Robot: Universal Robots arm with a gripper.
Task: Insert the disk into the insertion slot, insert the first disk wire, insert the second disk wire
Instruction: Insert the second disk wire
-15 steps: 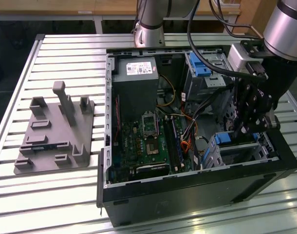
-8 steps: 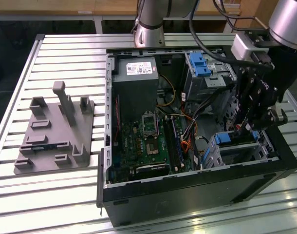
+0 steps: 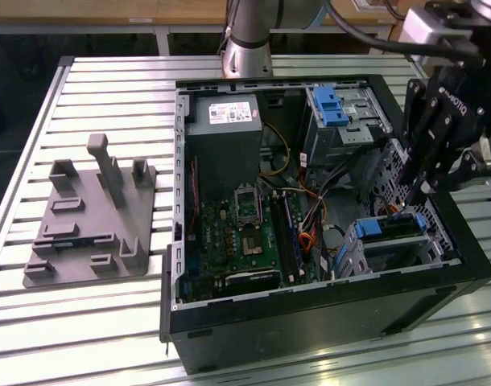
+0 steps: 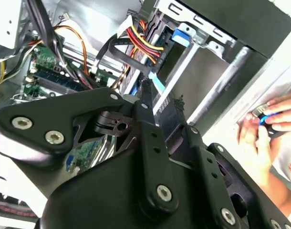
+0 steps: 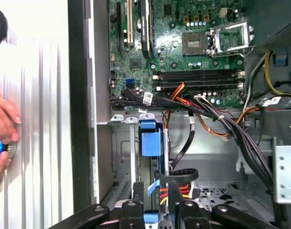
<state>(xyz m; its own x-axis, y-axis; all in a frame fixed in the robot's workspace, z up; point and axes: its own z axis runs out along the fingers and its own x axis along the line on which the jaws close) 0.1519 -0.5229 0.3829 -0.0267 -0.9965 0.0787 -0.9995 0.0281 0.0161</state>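
Start at the exterior view's left: you have the grey fixture block (image 3: pixel 92 221) with its upright posts lying on the slatted metal table (image 3: pixel 36 322), well apart from everything else. Just to its right sits the open black computer case (image 3: pixel 310 322), lying on its side. Inside, toward that view's left, you can see the grey power supply (image 3: pixel 225 141) above the green motherboard (image 3: pixel 245 241). Past the middle, a bundle of black, orange and yellow cables (image 3: pixel 310 209) crosses the case, and above it stands the taller metal bay with a blue latch (image 3: pixel 332 108). Toward the exterior view's right, low in the case, you find the insertion slot (image 3: pixel 390 257), and the disk (image 3: pixel 394 227) in its blue carrier already sits in it. The gripper (image 3: pixel 418 193) hangs just above the disk's far end, its fingertips down among the cables there. In the first wrist view the fingers (image 5: pixel 136 200) stand part open with a blue connector (image 5: pixel 155 183) and a bunch of red and yellow wires (image 5: pixel 176 191) visible beyond them, so the gripper does not appear to be pinching a wire plug. In both wrist views a person's hand (image 4: pixel 267 138) rests on the table outside the case wall, holding a small blue object (image 4: pixel 265 119).
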